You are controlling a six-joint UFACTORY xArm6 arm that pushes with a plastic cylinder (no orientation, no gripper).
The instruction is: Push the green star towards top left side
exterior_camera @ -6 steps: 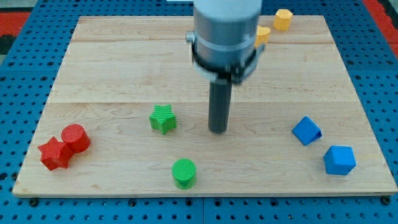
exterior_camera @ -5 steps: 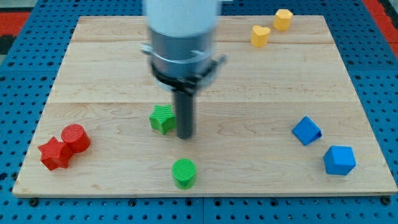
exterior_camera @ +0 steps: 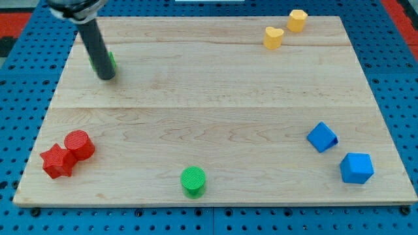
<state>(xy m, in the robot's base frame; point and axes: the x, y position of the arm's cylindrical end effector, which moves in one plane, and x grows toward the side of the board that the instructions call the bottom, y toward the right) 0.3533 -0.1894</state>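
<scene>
The green star (exterior_camera: 110, 62) lies near the board's top left, mostly hidden behind my rod; only green slivers show at the rod's two sides. My tip (exterior_camera: 106, 77) rests on the board right against the star's lower side. The rod leans up to the view's top left corner.
A green cylinder (exterior_camera: 192, 181) sits at the bottom centre. A red cylinder (exterior_camera: 79, 143) and a red star (exterior_camera: 57, 161) touch at the bottom left. Two blue blocks (exterior_camera: 322, 137) (exterior_camera: 356, 168) lie at the right. A yellow heart (exterior_camera: 273, 37) and a yellow block (exterior_camera: 297, 19) lie at the top right.
My tip swept from the board's middle to the top left, and the green star went with it, from left of centre up to the top left.
</scene>
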